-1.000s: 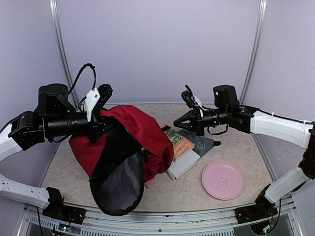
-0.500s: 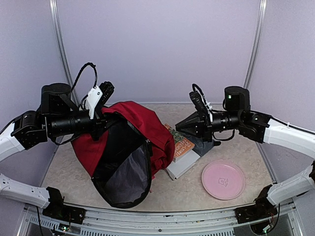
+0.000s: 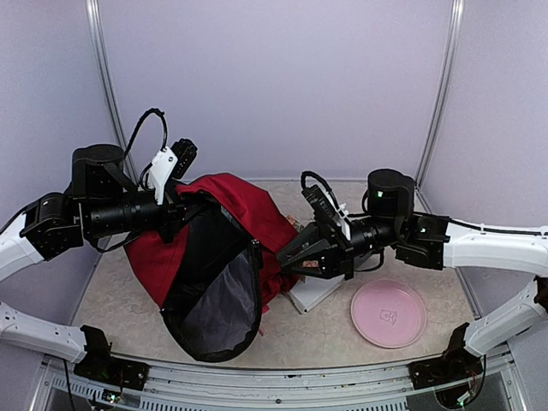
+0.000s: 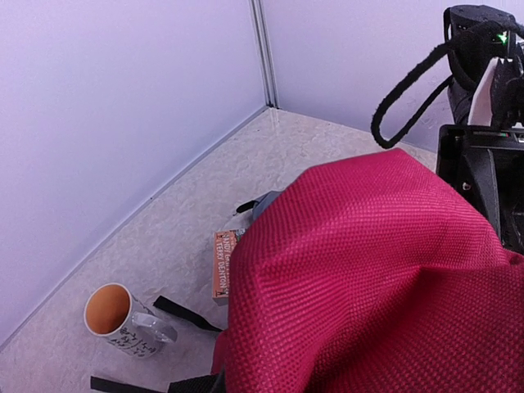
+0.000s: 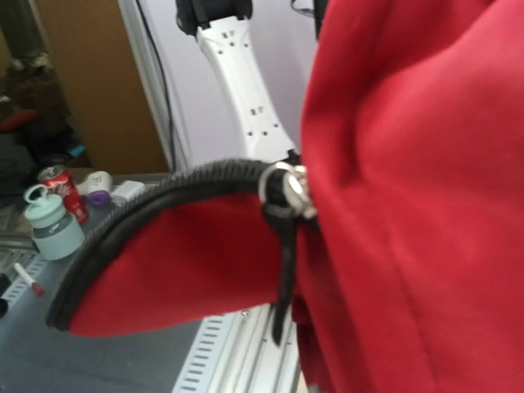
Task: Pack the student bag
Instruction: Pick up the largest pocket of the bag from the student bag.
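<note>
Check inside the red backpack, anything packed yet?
The backpack mouth gapes open, showing only grey lining and a black inner panel; no item visible inside. Its deeper part is covered by red fabric, so contents there cannot be seen.

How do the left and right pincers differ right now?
The left pincer is shut on the top of the bag, holding it up; the right pincer looks slightly open and holds nothing. The left is higher; the right sits lower by the zipper. Both point at the bag.

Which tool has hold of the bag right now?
The left tool, shut on the top of the red bag, holding it up. The right tool is beside the zipper, jaws parted, gripping nothing.
</note>
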You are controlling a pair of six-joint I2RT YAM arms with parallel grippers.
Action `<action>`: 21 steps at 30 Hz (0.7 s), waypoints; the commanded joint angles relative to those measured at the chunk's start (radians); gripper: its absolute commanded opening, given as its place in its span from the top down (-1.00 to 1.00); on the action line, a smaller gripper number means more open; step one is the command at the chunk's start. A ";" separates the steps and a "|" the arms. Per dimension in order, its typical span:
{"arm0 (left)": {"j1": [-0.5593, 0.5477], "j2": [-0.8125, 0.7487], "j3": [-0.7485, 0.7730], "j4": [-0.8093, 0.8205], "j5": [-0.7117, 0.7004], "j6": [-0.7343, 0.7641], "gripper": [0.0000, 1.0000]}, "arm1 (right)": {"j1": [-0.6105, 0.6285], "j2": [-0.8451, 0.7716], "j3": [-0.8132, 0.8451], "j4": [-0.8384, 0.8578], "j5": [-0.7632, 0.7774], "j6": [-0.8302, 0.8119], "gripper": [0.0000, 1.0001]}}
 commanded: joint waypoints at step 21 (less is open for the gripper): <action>-0.020 0.017 0.013 0.119 0.002 -0.019 1.00 | 0.062 0.175 0.119 0.263 0.064 0.186 0.54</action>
